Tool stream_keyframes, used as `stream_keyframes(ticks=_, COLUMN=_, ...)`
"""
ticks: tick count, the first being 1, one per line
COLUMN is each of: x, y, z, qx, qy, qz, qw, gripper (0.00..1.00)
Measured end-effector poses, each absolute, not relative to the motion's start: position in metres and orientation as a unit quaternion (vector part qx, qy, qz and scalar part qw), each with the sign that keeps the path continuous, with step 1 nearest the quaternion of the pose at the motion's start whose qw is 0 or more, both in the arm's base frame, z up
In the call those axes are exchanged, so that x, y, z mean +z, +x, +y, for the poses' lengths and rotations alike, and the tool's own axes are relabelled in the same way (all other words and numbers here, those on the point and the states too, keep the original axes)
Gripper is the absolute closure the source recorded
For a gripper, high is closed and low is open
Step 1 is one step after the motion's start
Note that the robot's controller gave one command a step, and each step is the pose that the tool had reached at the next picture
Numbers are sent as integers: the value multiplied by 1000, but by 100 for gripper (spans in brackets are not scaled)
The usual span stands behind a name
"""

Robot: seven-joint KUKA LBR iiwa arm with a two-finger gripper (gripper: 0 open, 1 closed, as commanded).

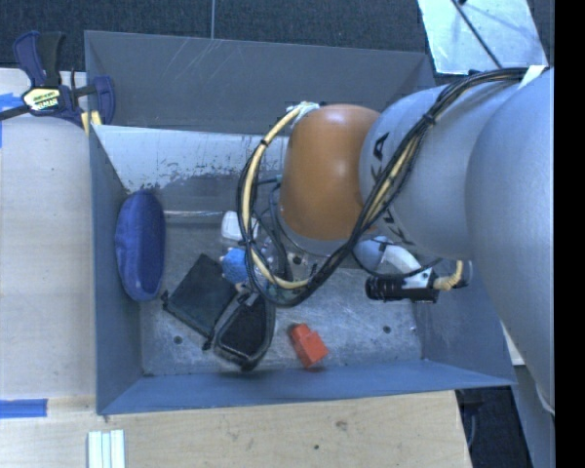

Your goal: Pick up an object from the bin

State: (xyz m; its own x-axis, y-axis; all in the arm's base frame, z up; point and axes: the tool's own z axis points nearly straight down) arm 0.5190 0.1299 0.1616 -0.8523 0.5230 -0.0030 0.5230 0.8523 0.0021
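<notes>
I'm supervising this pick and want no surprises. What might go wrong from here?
The black flat pad, black pouch and small blue thing lie crowded beside the orange-covered wrist, so two may lift together or get shoved. The arm's cables hang low near them and might snag.

Arm (pixel 448 193) reaching into grey bin (pixel 273 390), blue oval pouch (pixel 139 245) left, black pad (pixel 200 295), orange block (pixel 308 345) front

The arm (pixel 487 193) is bulky, rounded and light grey, with a glossy orange-brown dome cover (pixel 322 169) and yellow and black cables (pixel 256 157) looping round it.
</notes>
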Motion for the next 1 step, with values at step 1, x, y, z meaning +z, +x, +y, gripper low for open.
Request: stream_keyframes(ticks=1, x=207, y=496, z=141, qx=2, qy=273, qz=962, qw=2, gripper=100)
